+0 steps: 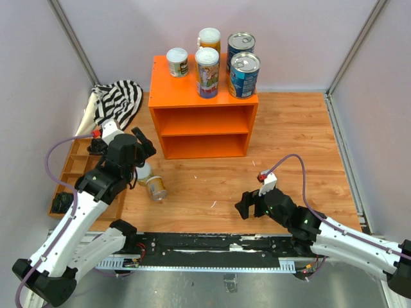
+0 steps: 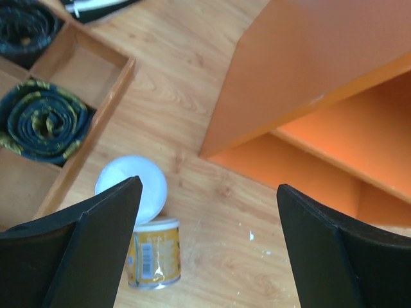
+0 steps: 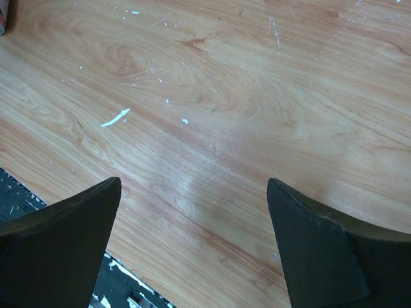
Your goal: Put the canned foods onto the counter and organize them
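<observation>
The orange counter (image 1: 202, 96) stands at the back, and five canned foods rest on its top. They are a small white-lidded can (image 1: 177, 62), two tall slim cans (image 1: 207, 72) and two blue cans (image 1: 244, 75). Two small yellow cans remain on the wooden table: one upright (image 1: 144, 171) and one on its side (image 1: 156, 187). My left gripper (image 1: 144, 142) hovers open well above them. In the left wrist view the upright can's lid (image 2: 131, 186) and the lying can (image 2: 154, 253) sit by the left finger of that gripper (image 2: 210, 187). My right gripper (image 1: 244, 204) (image 3: 194, 184) is open over bare wood.
A low brown compartmented tray (image 1: 74, 168) lies at the left and holds rolled dark belts (image 2: 42, 122). A black-and-white striped cloth (image 1: 119, 102) is heaped behind it. The counter's side wall (image 2: 308, 70) is close to the left gripper. Walls enclose the table.
</observation>
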Motion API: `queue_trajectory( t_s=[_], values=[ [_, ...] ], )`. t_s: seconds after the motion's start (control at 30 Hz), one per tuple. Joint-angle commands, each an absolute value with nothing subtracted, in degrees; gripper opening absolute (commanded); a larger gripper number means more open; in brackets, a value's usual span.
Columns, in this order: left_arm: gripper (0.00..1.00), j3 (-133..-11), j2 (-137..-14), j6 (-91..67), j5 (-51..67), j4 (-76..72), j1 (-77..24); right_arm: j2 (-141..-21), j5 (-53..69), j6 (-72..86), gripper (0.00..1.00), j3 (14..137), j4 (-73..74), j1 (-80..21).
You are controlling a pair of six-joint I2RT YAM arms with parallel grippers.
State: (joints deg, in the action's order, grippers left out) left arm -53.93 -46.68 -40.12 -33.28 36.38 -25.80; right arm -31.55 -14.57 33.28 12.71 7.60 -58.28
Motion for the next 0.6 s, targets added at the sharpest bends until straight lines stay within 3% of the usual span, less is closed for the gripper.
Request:
queue_trajectory(
  t_s=[0.0, 0.3, 0.57],
  values=[
    [0.91, -49.71, -44.64, -44.90, -32.85, 37.10, -28.60, -32.26, -14.76, 34.33, 0.96, 13.71, 7.63, -58.80],
    [0.91, -41.16, -45.73, -56.55, -36.86, 40.71, -40.53, -31.05, -14.85, 34.96, 0.96, 12.71, 7.79, -58.80],
    [0.92, -35.07, -43.38, -63.51, -36.10, 42.09, -42.36, -29.16, -14.37, 35.22, 0.96, 11.50, 8.10, -58.80]
  ],
)
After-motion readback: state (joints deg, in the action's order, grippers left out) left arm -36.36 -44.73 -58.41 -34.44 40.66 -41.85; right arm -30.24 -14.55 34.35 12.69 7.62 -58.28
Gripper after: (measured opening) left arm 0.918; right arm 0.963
